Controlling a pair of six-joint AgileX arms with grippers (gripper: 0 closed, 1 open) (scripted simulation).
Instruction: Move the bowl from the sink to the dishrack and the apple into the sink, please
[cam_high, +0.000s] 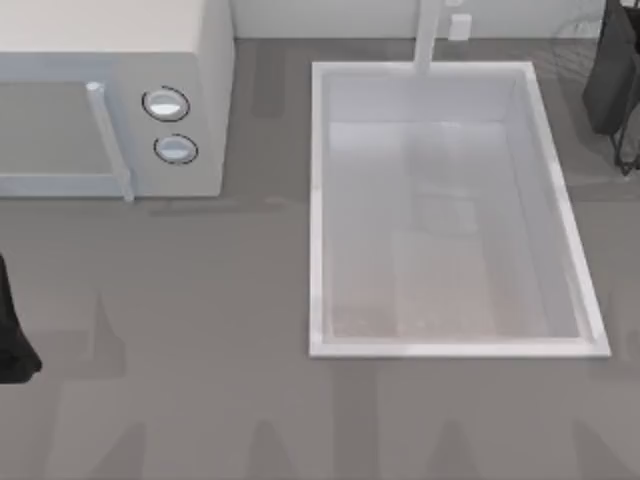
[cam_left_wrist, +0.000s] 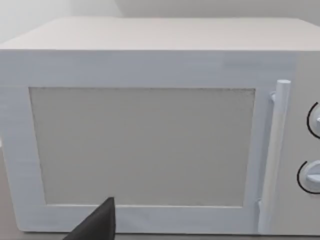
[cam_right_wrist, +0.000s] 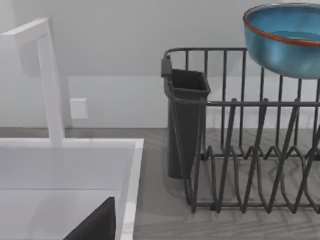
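A dark part of the left arm (cam_high: 14, 335) is seen at the top view's left edge, low beside the table. A dark part of the dish rack (cam_high: 618, 75) is seen at the far right corner. One dark fingertip (cam_left_wrist: 97, 224) is seen in the left wrist view, and another (cam_right_wrist: 97, 222) in the right wrist view.

bowl (cam_right_wrist: 287, 40) cut off at frame edge, dishrack (cam_right_wrist: 240, 135) likewise, microwave (cam_high: 110, 90) cropped at top view's left
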